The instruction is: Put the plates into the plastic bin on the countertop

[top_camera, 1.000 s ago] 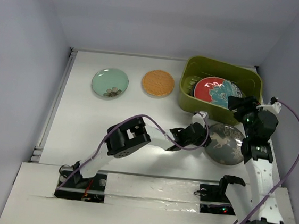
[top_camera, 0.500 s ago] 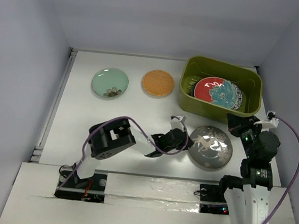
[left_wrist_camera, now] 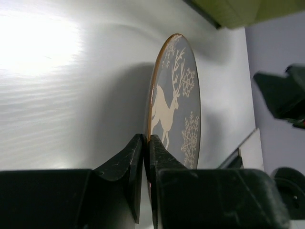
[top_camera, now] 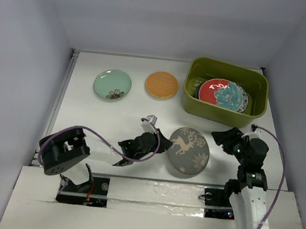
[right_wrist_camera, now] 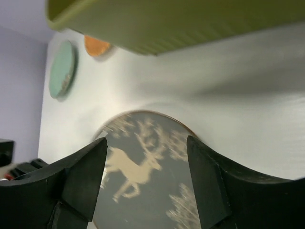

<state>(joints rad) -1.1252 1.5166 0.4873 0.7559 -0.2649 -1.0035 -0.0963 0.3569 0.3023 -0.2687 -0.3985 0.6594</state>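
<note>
My left gripper [top_camera: 158, 147] is shut on the rim of the silver-grey deer plate [top_camera: 188, 150] and holds it above the white countertop [top_camera: 114, 121]; the left wrist view shows the plate [left_wrist_camera: 178, 100] edge-on between the fingers. My right gripper [top_camera: 222, 139] is open and empty, just right of that plate, which shows low in its wrist view [right_wrist_camera: 147, 176]. The olive-green bin [top_camera: 197, 100] at the back right holds a red-and-teal plate [top_camera: 221, 92] on top of others. A mint green plate [top_camera: 112, 84] and an orange plate [top_camera: 161, 85] lie at the back.
White walls enclose the countertop on the left, back and right. The bin wall [right_wrist_camera: 190, 24] shows at the top of the right wrist view.
My left gripper has pulled the deer plate leftward, away from the bin. My right arm has drawn back from the bin toward the near edge.
</note>
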